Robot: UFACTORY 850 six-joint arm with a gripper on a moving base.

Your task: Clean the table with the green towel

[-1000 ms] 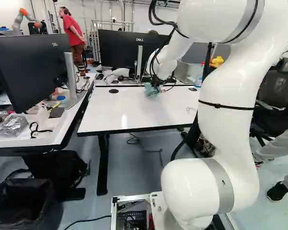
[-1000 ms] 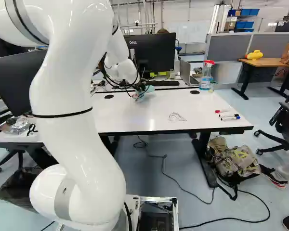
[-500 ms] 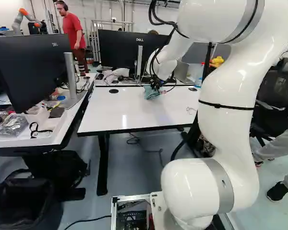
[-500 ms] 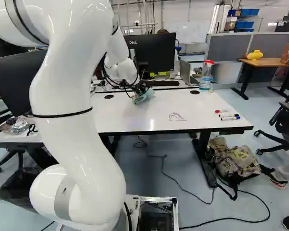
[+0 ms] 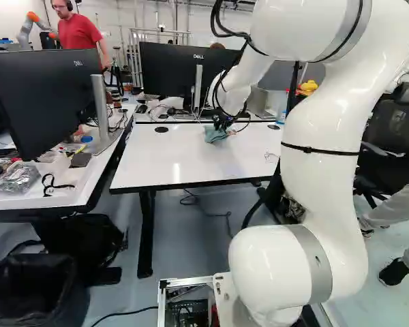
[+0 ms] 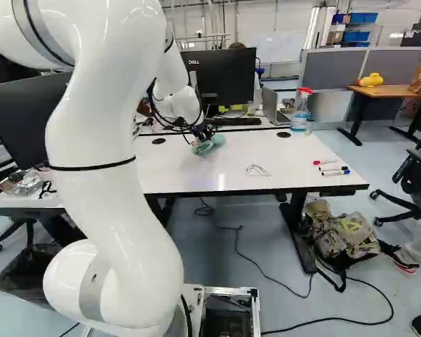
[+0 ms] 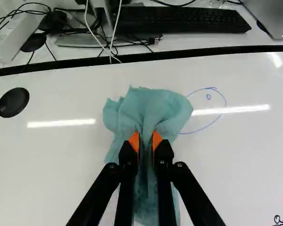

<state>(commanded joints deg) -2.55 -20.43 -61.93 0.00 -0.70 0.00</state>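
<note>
Wrist view: gripper (image 7: 145, 140) pinching the green towel (image 7: 148, 106), some wiping likely done (dark smudges (image 7: 162, 121)!), blue pen loop (image 7: 225, 100) and dark scribble (image 7: 279, 221) left.

In the left base view the arm (image 5: 327, 170) covered the near right corner of the table (image 5: 143, 174) and the markers (image 6: 333, 168) beside its right edge; in the right base view it covered the near left corner. The gripper (image 5: 223, 123) looked too small and dark there for its fingers to be told apart. Between and beneath those fingers, part of the green towel (image 7: 146, 110) was hidden. Thin lines (image 6: 257, 170) by the table's near edge were too small to make out. The wrist view cut off the laptop (image 7: 269, 16) beyond the table's far edge.
</note>
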